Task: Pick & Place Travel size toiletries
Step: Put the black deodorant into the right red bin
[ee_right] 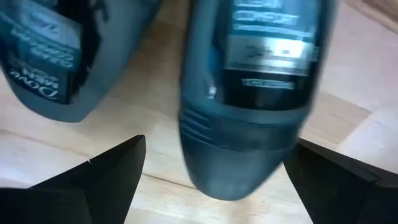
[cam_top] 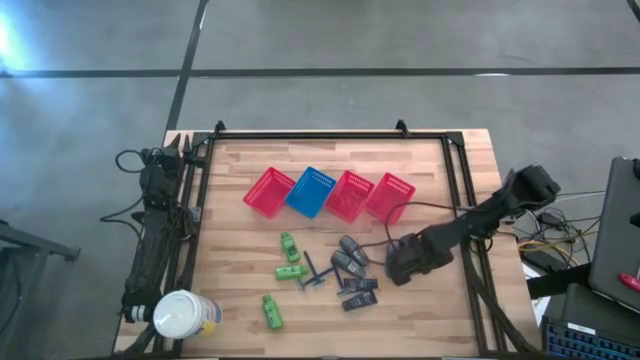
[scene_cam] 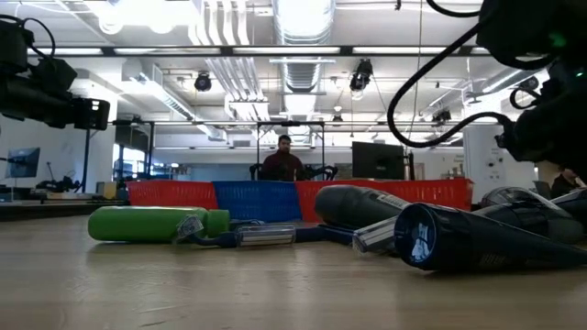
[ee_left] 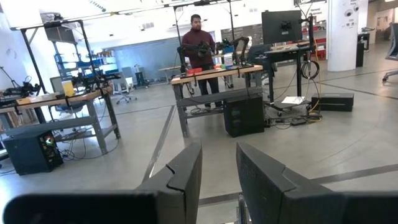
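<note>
The right gripper [ee_right: 211,168] hung low with its fingers [ee_right: 106,171] wide apart, holding nothing. A dark grey bottle [ee_right: 258,93] lay between them, pointing straight ahead (the left arm waited far off at the table edge).

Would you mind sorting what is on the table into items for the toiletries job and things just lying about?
Job items: green bottles, dark grey containers, T-shaped stick, dark navy tubes, mesh baskets; right gripper open around one container.
Lying about: white jar, left arm parked.

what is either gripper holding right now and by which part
Nothing is held. The right gripper is open, its fingers either side of a dark grey oblong container lying on the table, not yet closed. The left gripper is open and empty at the table's left edge.
</note>
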